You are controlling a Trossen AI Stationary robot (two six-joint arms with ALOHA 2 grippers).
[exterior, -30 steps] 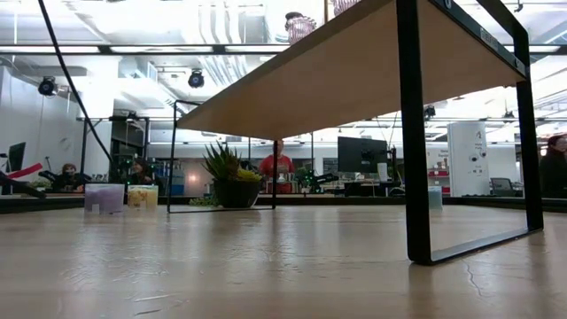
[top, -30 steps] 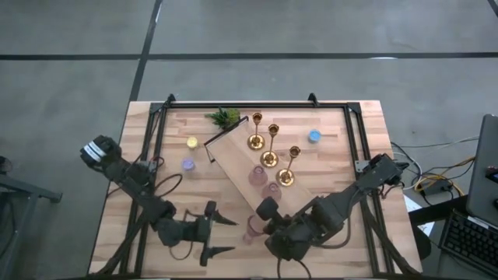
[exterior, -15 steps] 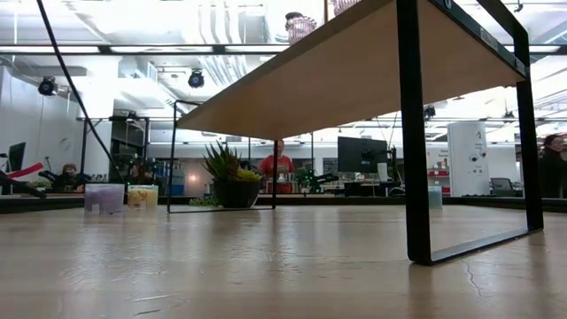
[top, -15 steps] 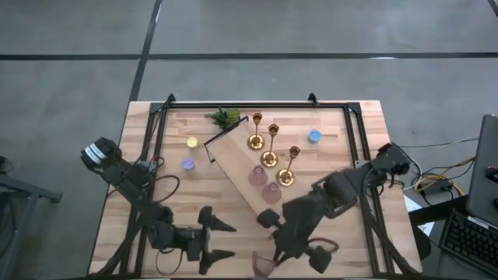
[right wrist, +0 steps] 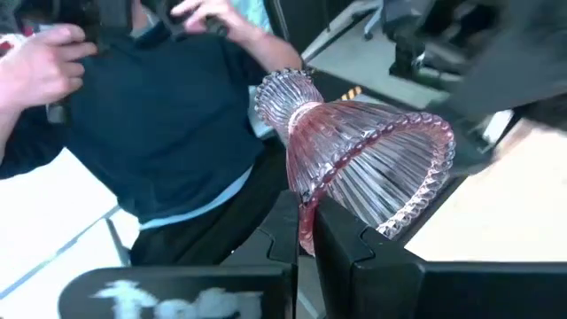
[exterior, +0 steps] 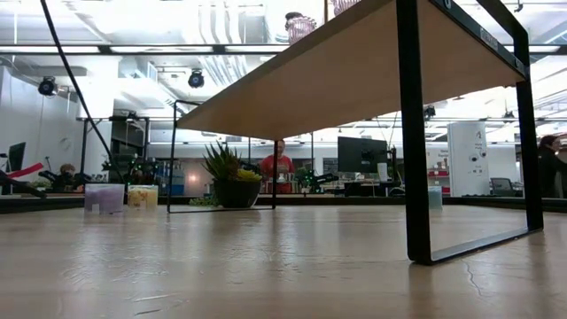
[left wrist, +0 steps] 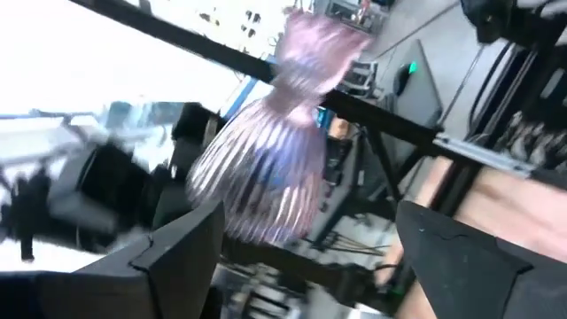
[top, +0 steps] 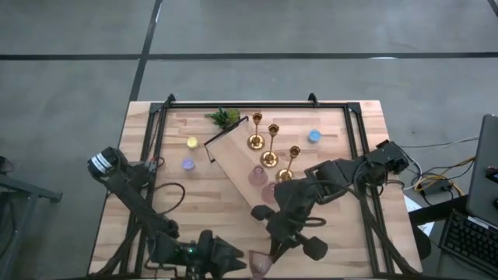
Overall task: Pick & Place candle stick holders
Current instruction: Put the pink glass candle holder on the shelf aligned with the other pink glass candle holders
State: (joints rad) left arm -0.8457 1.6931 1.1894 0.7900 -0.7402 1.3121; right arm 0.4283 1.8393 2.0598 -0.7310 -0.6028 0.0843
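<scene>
Bench near edge: right gripper (right wrist: 306, 232) pinches glass cup (right wrist: 354, 182); left gripper (left wrist: 306, 239) open, just short of it. Handover; left must reach it, then close.

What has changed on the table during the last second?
The right gripper, shut on a pink glass holder, carried it from beside the board to the table's near edge. The left gripper moved there too and now faces it, fingers open. The gold candlesticks, two pink cups and the plant stayed.
</scene>
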